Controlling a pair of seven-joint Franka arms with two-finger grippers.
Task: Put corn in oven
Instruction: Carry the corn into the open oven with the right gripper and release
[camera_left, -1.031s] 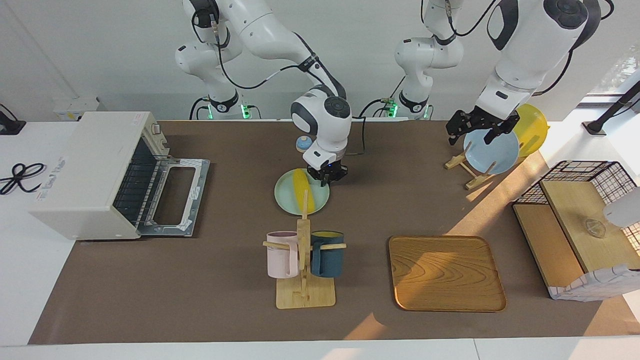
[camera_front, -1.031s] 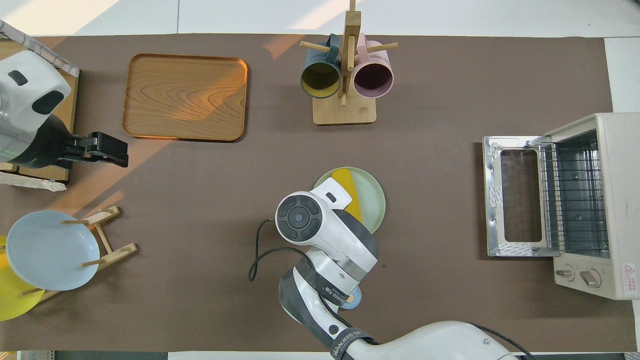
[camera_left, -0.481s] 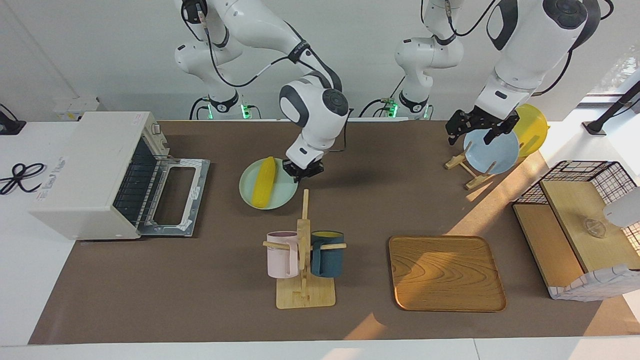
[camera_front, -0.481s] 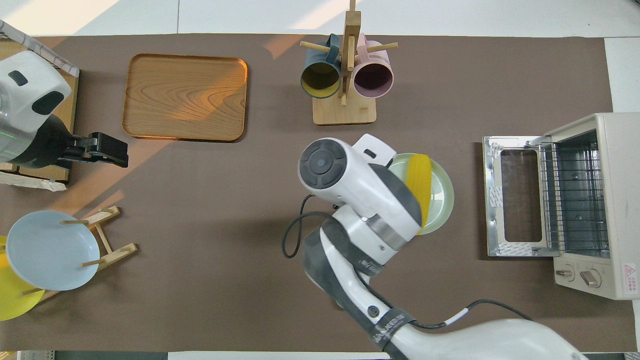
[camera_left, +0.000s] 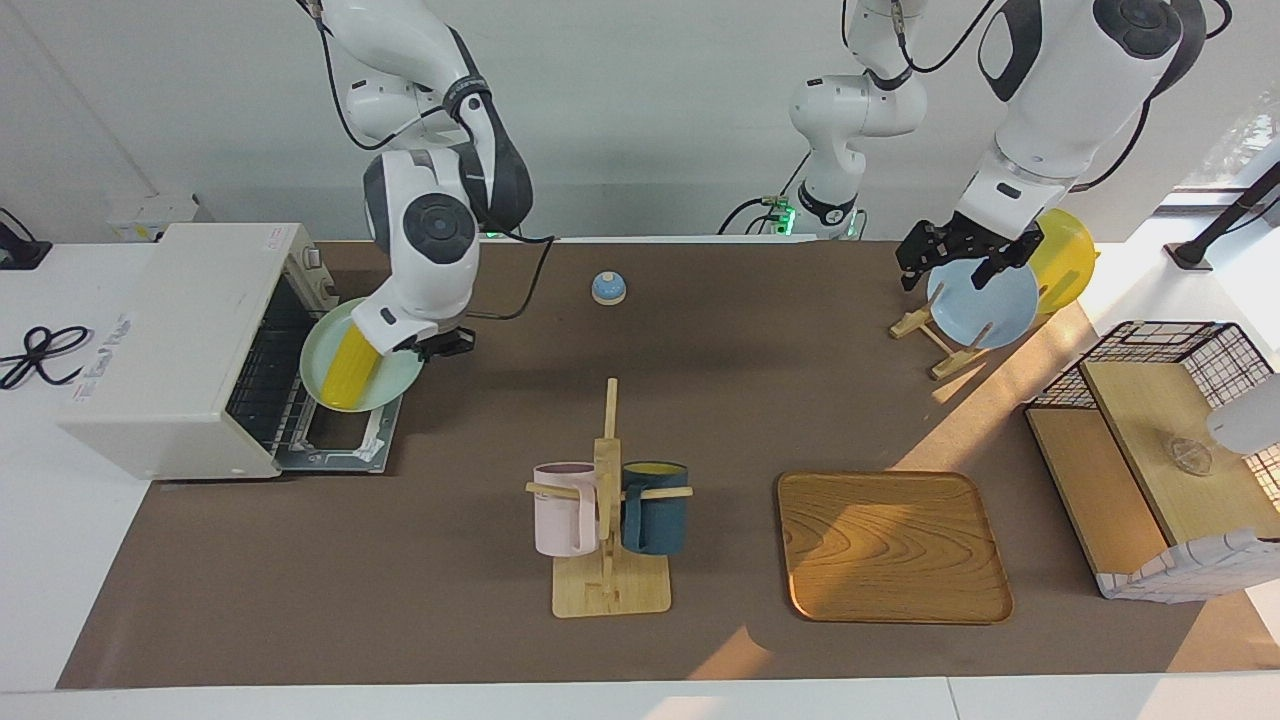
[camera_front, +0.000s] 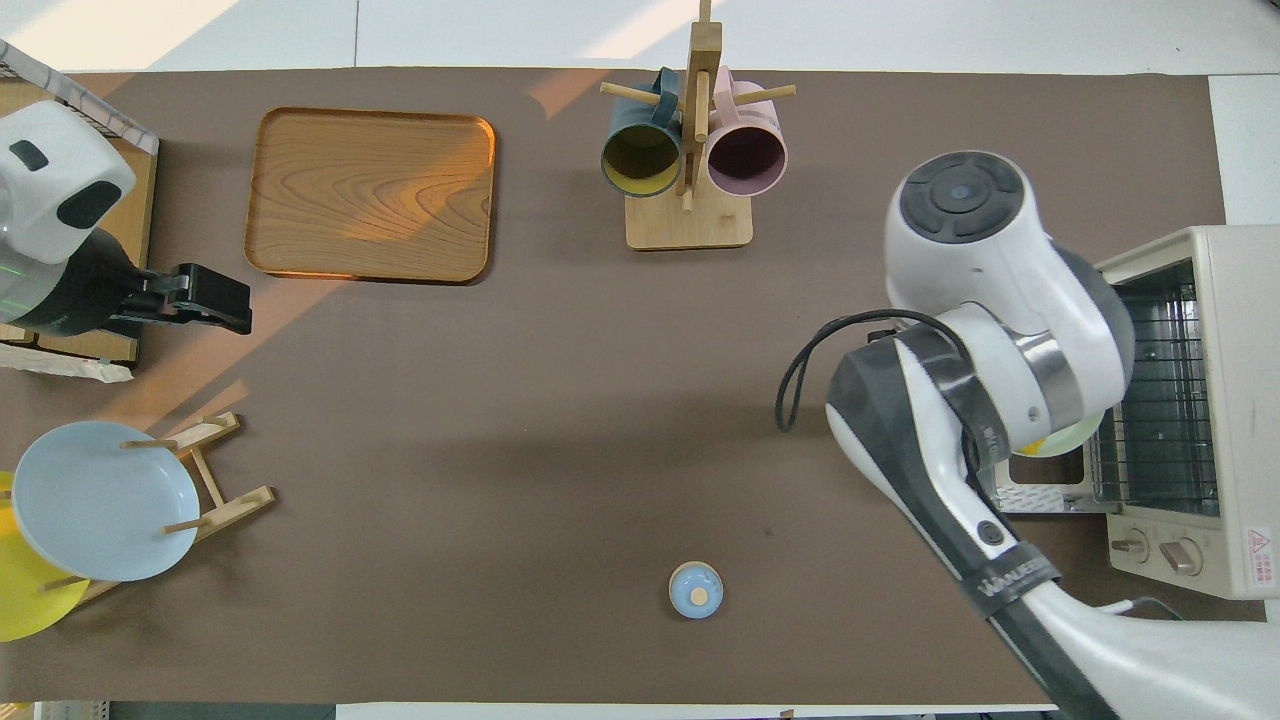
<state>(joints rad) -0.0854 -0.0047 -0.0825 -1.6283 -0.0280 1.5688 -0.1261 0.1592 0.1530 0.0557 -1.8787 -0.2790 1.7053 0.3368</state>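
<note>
2 arms show. The right gripper (camera_left: 437, 345) is clamped on the rim of a pale green plate (camera_left: 322, 352), holding it tilted over the open door (camera_left: 345, 445) of the oven (camera_left: 180, 345). The corn (camera_left: 352, 368) lies on that plate, just in front of the oven's rack. The left gripper (camera_left: 958, 262) waits, fingers spread wide, above a blue plate (camera_left: 990, 310) in a wooden stand.

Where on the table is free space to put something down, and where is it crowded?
Bare mat lies between the small bell, the mug rack and the plate stand. The wooden tray is bare too. It is crowded at the oven, where the right gripper holds the pale green plate with the corn over the open door.
</note>
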